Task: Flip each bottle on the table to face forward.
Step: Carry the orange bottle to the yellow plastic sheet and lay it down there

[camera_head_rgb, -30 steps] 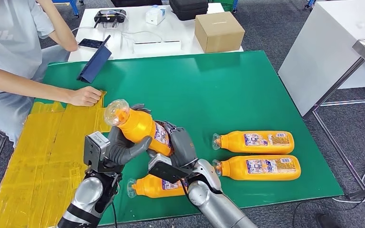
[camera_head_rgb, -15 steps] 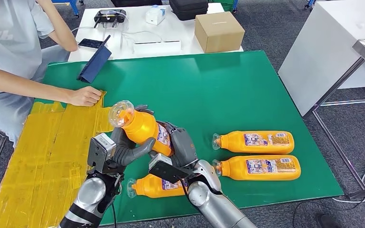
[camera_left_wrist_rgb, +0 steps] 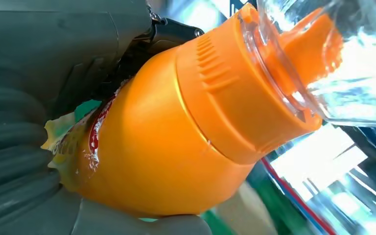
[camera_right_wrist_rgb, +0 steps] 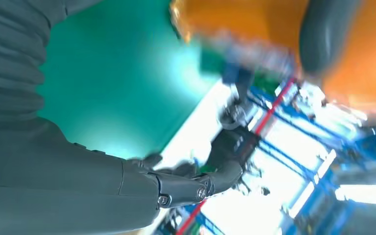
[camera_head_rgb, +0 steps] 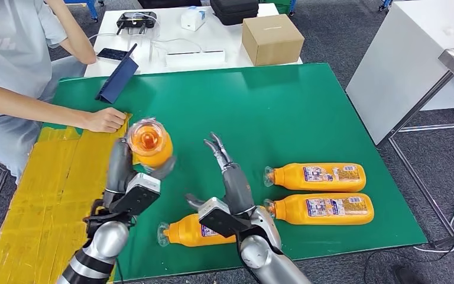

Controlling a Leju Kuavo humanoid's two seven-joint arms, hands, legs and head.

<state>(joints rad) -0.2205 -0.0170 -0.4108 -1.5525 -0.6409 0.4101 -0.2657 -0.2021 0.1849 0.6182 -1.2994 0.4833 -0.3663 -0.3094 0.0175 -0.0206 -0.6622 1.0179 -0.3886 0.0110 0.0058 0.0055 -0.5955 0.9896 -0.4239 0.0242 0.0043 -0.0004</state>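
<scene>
Right hand (camera_head_rgb: 227,171) released, fingers now spread; left hand (camera_head_rgb: 124,177) alone grips raised bottle (camera_head_rgb: 149,142).

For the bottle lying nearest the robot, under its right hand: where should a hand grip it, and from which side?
Likely around the wide orange body, coming down from above. The bottle lies flat on the green table, cap toward the robot's left, so the long sides are free to wrap. The cap end is narrow and clear, a poorer hold. The right hand, fingers spread, hovers above it.
</scene>
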